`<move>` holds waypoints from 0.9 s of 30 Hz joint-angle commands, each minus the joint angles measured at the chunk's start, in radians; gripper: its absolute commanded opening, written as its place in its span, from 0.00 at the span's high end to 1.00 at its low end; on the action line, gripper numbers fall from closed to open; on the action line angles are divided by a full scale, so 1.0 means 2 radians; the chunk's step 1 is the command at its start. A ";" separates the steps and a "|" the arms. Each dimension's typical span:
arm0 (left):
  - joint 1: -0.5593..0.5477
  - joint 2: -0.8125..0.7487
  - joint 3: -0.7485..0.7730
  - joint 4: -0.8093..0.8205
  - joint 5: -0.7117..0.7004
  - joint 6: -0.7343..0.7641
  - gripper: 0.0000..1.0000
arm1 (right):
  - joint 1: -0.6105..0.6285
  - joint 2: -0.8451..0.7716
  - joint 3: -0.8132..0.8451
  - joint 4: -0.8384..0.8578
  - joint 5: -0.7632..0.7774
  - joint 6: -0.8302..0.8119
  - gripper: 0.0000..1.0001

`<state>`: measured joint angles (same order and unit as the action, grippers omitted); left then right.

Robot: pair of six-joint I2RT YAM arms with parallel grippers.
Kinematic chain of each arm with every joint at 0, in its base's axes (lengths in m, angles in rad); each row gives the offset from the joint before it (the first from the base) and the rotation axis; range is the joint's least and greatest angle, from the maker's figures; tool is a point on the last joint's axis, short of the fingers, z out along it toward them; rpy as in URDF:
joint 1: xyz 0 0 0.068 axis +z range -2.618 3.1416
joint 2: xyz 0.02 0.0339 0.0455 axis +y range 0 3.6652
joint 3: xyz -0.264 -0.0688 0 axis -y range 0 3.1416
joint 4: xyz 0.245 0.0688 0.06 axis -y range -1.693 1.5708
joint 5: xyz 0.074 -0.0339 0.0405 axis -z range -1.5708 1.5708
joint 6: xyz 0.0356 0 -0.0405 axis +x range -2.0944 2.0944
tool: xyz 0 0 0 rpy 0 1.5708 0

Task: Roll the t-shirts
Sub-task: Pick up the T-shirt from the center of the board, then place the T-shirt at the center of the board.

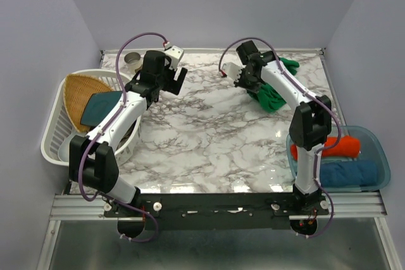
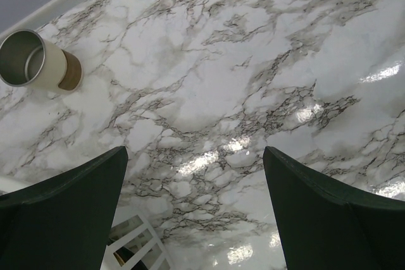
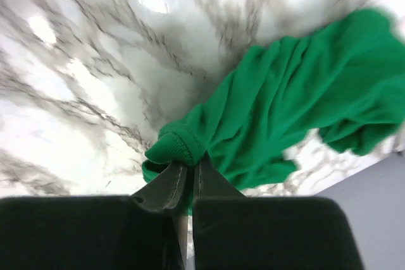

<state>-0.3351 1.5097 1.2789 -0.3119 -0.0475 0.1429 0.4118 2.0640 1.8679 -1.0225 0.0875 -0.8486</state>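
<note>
A bright green t-shirt [image 1: 273, 96] lies crumpled at the back right of the marble table. My right gripper [image 1: 245, 79] is shut on its ribbed collar edge; in the right wrist view the gripper [image 3: 192, 164] pinches the cloth [image 3: 291, 105], which trails away to the right. An orange-red roll [image 1: 340, 146] and a blue roll [image 1: 348, 172] lie in a clear blue bin [image 1: 380, 156] at the right. My left gripper [image 1: 171, 80] hovers open and empty over bare marble at the back left; its fingers [image 2: 82, 188] stand wide apart.
A white basket [image 1: 54, 137] at the left holds a wicker tray [image 1: 82, 90] and a dark teal plate [image 1: 101, 107]. A metal cup [image 1: 133, 60] lies at the back left, also in the left wrist view [image 2: 38, 61]. Grey walls enclose the table.
</note>
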 commanded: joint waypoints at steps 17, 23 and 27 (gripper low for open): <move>0.003 0.028 0.036 0.002 -0.012 -0.006 0.02 | -0.056 -0.225 0.035 0.089 -0.110 0.125 1.00; 0.003 0.020 0.032 -0.001 -0.015 -0.002 0.02 | -0.099 -0.257 -0.234 0.116 -0.081 0.034 0.70; 0.004 0.006 0.020 -0.002 -0.020 0.004 0.02 | -0.110 -0.252 -0.268 0.090 -0.079 0.043 0.51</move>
<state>-0.3332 1.5581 1.3220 -0.3157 -0.0612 0.1421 0.2077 1.5837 1.3830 -0.7727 -0.0772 -0.7322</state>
